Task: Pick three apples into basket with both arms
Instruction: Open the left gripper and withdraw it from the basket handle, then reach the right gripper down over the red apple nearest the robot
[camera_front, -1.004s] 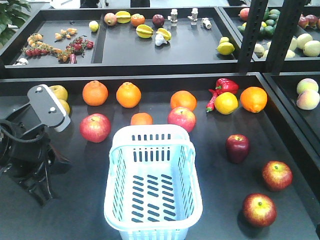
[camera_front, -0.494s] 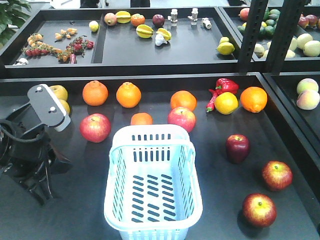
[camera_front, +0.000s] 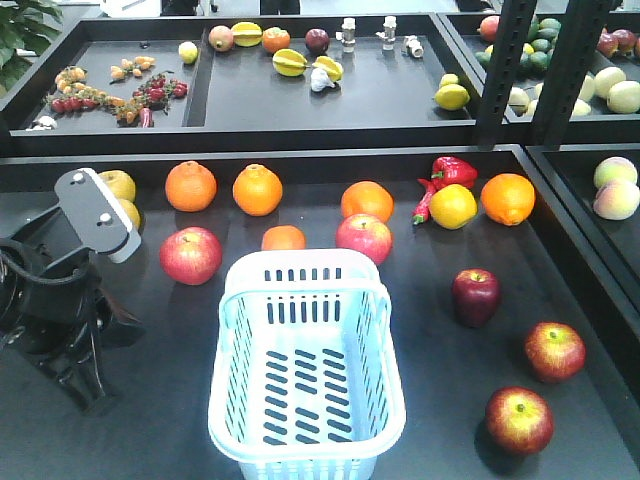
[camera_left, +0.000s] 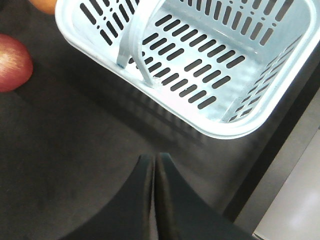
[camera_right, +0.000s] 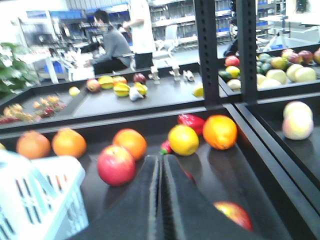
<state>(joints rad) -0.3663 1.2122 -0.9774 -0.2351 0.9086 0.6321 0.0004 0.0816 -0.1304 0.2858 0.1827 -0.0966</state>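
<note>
Sitting empty, pale blue slotted basket (camera_front: 307, 370); three red apples (camera_front: 555, 351) lie right; left fingers (camera_left: 132, 205), right fingers (camera_right: 145, 210) clenched; right wrist view blurry.

I have the left arm (camera_front: 50, 300) hunched at the left edge of the front view, cables looped around it, and its grey plate (camera_front: 98, 213) tilted upward. On its wrist view the left gripper (camera_left: 154, 159) points down, fingers pressed together with nothing between them. The right gripper (camera_right: 161, 160) points forward, roughly level, fingers likewise closed and empty.
</note>
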